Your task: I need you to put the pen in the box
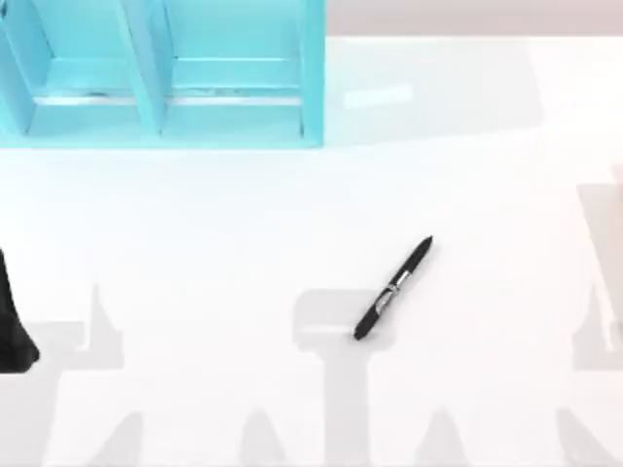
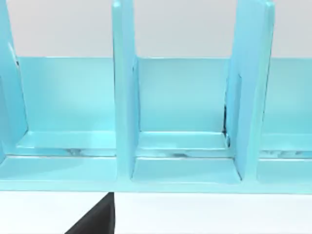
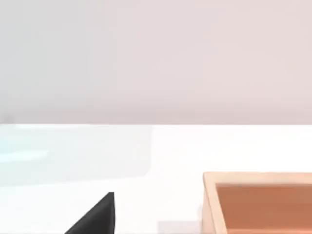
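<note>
The pen [image 1: 393, 288], slim and black with a silvery band at mid-body, lies diagonally on the white table a little right of centre, with no gripper near it. The box [image 3: 210, 204], with light wooden walls and an orange-brown inside, shows in the right wrist view on the table. A black part of my right gripper [image 3: 95, 219] sits near that box's corner. My left gripper [image 1: 14, 326] is parked at the table's left edge, far from the pen. A dark part of it [image 2: 95, 219] also shows in the left wrist view, facing the shelf.
A light blue shelf unit [image 1: 156, 78] with upright dividers stands at the back left of the table. The left wrist view looks straight into its compartments [image 2: 183, 112]. Grey shadows of the arms fall across the front of the white table [image 1: 243, 214].
</note>
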